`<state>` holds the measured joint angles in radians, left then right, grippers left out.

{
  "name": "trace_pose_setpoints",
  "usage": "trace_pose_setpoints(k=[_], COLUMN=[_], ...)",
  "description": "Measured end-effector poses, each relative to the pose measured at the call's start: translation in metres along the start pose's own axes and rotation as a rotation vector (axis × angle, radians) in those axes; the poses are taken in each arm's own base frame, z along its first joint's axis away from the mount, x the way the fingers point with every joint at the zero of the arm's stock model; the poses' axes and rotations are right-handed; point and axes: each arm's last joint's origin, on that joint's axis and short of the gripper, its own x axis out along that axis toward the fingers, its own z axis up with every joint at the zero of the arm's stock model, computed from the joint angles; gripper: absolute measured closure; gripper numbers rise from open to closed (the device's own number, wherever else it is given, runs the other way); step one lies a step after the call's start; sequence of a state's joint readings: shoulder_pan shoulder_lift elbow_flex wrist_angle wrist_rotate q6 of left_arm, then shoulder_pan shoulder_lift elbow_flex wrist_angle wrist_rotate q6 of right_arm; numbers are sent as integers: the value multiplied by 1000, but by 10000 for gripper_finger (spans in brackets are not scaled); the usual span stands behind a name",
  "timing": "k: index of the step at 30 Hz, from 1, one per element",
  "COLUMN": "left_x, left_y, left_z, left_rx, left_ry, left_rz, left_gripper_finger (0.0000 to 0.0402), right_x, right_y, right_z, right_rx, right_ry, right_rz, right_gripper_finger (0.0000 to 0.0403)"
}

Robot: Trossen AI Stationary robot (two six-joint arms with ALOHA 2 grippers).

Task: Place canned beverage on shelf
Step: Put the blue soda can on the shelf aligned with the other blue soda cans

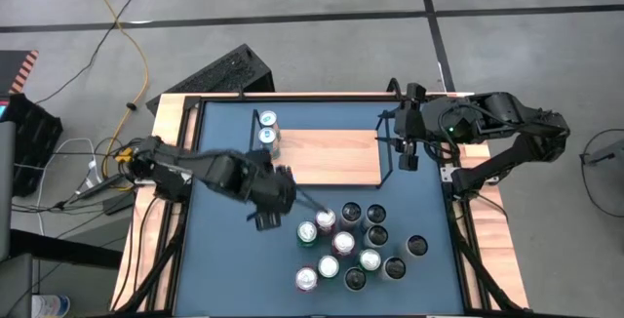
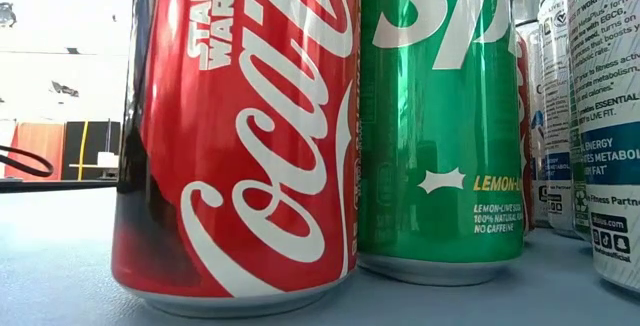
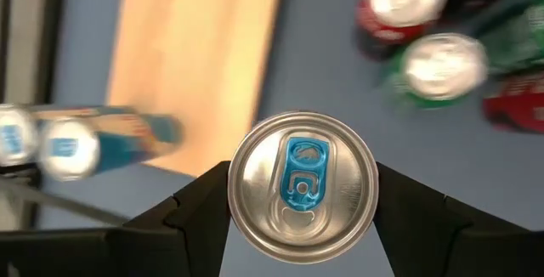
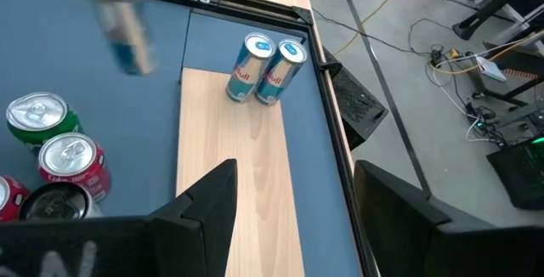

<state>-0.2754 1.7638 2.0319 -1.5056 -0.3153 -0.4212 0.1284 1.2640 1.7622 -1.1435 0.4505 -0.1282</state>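
High view has the whole setup: a blue worktop [image 1: 234, 250] with the light-wood shelf [image 1: 331, 157] sitting toward the back, and two slim blue-and-silver cans [image 1: 268, 129] already standing side by side at its left end — the right wrist view shows that same pair [image 4: 265, 70] upright and touching each other on the board. In front of the shelf there's a loose cluster of cans [image 1: 353, 246] on the worktop; I count roughly a dozen from above, a mix of silver tops and dark ones, but a couple sit tight together, so don't hold me to the exact number. From table height only a red cola can [image 2: 240, 136] and a green lemon-lime can [image 2: 445, 116] fill the picture, standing just beside each other, with white cans behind on the right. The left gripper [image 1: 278, 193] is over the worktop just left of the cluster and near the shelf's front edge, and its wrist camera shows it clamped on a silver-topped can with a blue tab [image 3: 303, 187], one finger [image 3: 200, 205] pressed against each side. The right gripper [image 1: 408, 147] hangs at the shelf's right end with its fingers [image 4: 212, 200] spread apart and nothing between them.
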Motion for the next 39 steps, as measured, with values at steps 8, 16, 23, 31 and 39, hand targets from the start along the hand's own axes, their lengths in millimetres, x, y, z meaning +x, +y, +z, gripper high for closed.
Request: trace_pose_setpoints(k=[8,16,23,31,39], left_x=[-3,16,39,61,70], left_y=[56,82,86,90,97], left_z=[-6,-28,-40,-46,-47], left_rx=[-8,-58,-46,-69,-76], left_ry=[-14,-97,-51,-15,-6], left_rz=[15,-43,1,25,24], left_gripper_finger=[175,176,176,176,176], right_x=[2,5,7,7,7], right_y=[-4,-12,-17,-18,-18], right_z=[-1,-2,0,0,0], right_rx=[68,111,142,169,181], right_ry=[8,20,-1,-1,-2], right_rz=[-18,-49,-72,-73,-73], right_gripper_finger=[176,176,176,176,176])
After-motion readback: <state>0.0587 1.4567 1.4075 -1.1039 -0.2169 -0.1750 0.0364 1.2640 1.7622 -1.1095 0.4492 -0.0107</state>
